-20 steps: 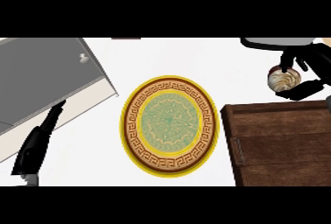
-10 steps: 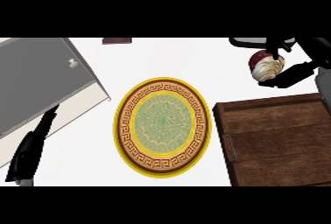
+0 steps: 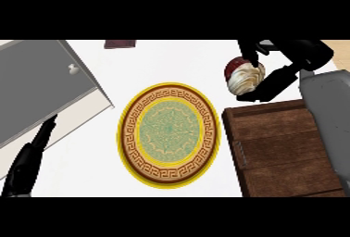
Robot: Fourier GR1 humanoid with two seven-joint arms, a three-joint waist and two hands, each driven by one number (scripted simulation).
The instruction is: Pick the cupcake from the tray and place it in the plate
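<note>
Right hand (image 3: 284,69) grips frosted cupcake (image 3: 244,77) (swirled white) beside round plate (image 3: 169,133)

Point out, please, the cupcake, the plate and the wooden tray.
cupcake (image 3: 244,78): head view, on its white frosting.
plate (image 3: 169,133): head view, on its green centre.
wooden tray (image 3: 280,152): head view, on its bare brown floor.
</note>
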